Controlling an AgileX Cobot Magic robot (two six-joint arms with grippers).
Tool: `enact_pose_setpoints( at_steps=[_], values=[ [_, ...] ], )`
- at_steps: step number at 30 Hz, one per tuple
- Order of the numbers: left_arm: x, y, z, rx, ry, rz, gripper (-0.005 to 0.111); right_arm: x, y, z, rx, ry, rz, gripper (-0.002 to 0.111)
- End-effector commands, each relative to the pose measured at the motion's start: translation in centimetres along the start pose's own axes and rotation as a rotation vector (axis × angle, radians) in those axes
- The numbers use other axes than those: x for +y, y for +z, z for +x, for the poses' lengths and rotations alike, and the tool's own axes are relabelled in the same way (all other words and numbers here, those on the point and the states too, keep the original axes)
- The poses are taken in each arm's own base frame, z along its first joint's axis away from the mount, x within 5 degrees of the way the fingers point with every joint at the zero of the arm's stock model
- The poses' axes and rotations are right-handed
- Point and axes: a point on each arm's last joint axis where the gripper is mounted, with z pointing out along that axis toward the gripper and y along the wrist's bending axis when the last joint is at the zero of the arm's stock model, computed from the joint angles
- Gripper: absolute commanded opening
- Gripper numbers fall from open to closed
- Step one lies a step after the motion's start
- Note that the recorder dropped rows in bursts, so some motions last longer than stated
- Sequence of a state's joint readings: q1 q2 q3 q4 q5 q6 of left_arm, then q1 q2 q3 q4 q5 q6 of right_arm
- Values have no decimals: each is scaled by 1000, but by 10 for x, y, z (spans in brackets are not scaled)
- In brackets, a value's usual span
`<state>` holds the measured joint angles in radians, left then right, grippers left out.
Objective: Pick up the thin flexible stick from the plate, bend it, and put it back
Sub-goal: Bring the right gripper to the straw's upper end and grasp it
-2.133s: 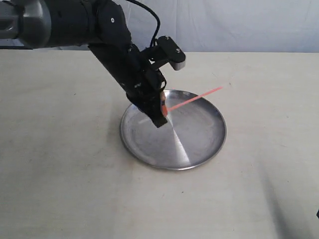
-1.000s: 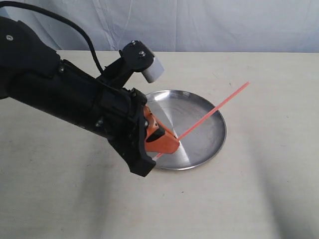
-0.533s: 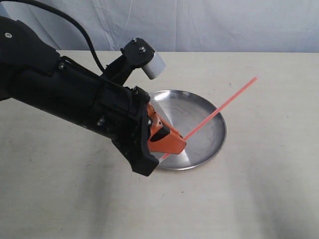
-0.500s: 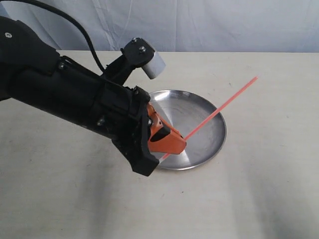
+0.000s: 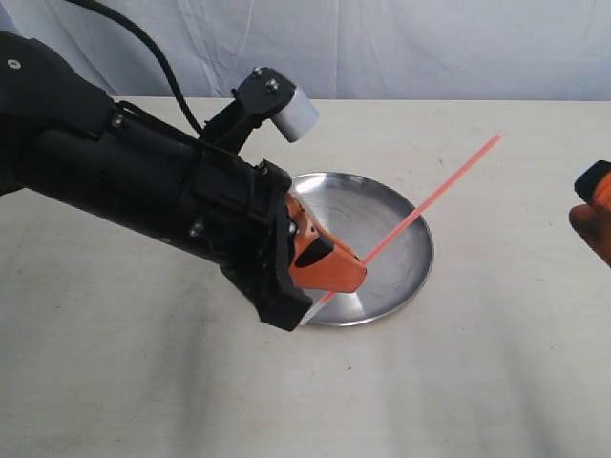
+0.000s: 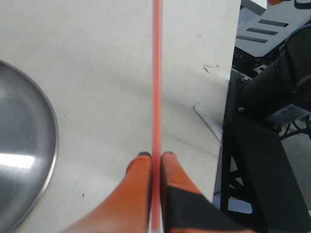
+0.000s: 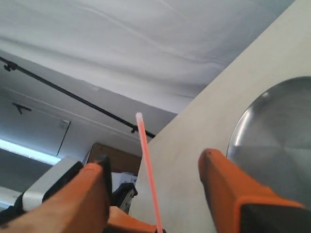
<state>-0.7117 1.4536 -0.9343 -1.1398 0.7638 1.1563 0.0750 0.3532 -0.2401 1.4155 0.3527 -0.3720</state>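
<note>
Left fingers (image 5: pixel 334 272) are pressed together on one end of the thin flexible stick (image 5: pixel 430 200), the orange tips pinching it from both sides with no gap showing in the left wrist view (image 6: pixel 147 162). From that pinch the stick (image 6: pixel 156 73) runs out straight beyond the tips, slanting up and away, lifted clear of the plate (image 5: pixel 391 277), which lies on the desk (image 5: pixel 477 382) below and just ahead of these tips. Right fingers (image 5: pixel 594 196) hang well apart from the left ones, past the stick's free end, over bare desk. They are spread wide and hold nothing. In the right wrist view the stick (image 7: pixel 146 160) rises in the gap between them, touching neither fingertip (image 7: pixel 223 189).
</note>
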Motion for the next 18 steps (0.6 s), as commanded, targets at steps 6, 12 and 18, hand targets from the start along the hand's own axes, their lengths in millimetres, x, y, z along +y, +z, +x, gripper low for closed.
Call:
enact_pose_setpoints(
  at_steps=[6,12,18],
  values=[
    [-8,-1,1,5,-1,53,0,6,29,-3,119,-78,-53,54],
    [-8,-1,1,6,4,56,0,20,48,-13,179,-147,-78,54],
    [-10,-1,0,-5,10,70,0,12,73,-12,292,-125,-51,54]
  ],
)
